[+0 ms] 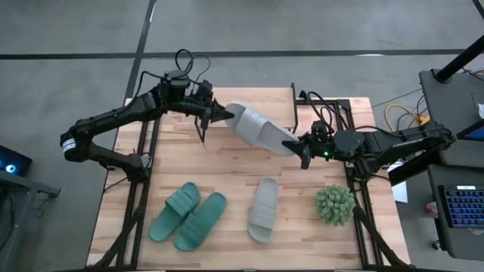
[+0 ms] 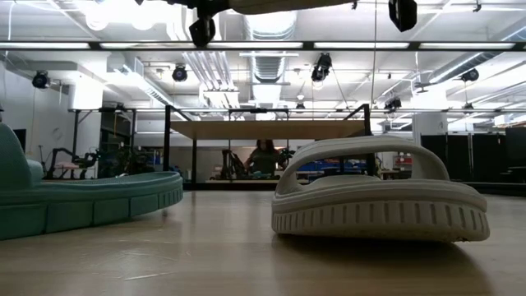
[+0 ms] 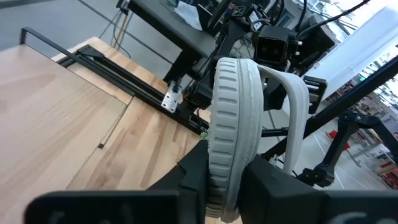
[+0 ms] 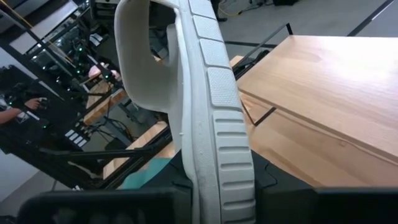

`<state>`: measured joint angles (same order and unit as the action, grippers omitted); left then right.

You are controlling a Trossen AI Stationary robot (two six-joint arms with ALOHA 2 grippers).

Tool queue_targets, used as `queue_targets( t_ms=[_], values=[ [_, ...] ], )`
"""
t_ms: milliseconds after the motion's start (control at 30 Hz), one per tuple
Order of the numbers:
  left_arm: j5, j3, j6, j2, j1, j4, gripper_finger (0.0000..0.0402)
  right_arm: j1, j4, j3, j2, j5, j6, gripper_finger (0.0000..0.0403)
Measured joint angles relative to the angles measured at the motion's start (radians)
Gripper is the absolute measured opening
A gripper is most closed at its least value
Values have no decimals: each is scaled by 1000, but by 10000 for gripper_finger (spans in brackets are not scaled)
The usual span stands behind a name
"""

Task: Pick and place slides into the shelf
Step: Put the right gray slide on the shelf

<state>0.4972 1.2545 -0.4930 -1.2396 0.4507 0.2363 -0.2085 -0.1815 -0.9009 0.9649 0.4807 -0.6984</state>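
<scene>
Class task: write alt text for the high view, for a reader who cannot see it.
Seen from above, the left gripper and right gripper hold one pale slide between them over the wooden table. Nearer the front lie a teal pair, another pale slide and a spiky plant ball.

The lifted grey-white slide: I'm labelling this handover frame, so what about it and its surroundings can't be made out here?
- Grey-white slide, low view: only a sliver of it shows, cut by the top edge.
- Its ends, wrist views: covered by the left gripper and right gripper.
- Shelf, low view: the space under it is too far off to read.
- Teal slides, low view: cut by the left edge.
</scene>
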Motion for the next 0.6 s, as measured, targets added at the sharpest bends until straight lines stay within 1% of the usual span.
queue_targets(
  t_ms=[167, 267, 400, 500, 600],
  values=[
    [-14, 4, 3, 0, 0, -11, 105, 0, -3, 0, 0, 6, -1, 51],
    [-42, 2, 16, 2, 0, -21, 143, 0, -3, 0, -1, 9, -4, 51],
    [-103, 6, 89, 4, 1, -22, 187, 0, -3, -4, -2, 14, -4, 51],
    [-167, 10, 160, 7, 5, -25, 204, 0, -1, -4, -2, 20, -6, 50],
    [-237, 10, 216, 12, 8, -52, 207, 0, 0, -4, -7, 35, -9, 50]
  ],
)
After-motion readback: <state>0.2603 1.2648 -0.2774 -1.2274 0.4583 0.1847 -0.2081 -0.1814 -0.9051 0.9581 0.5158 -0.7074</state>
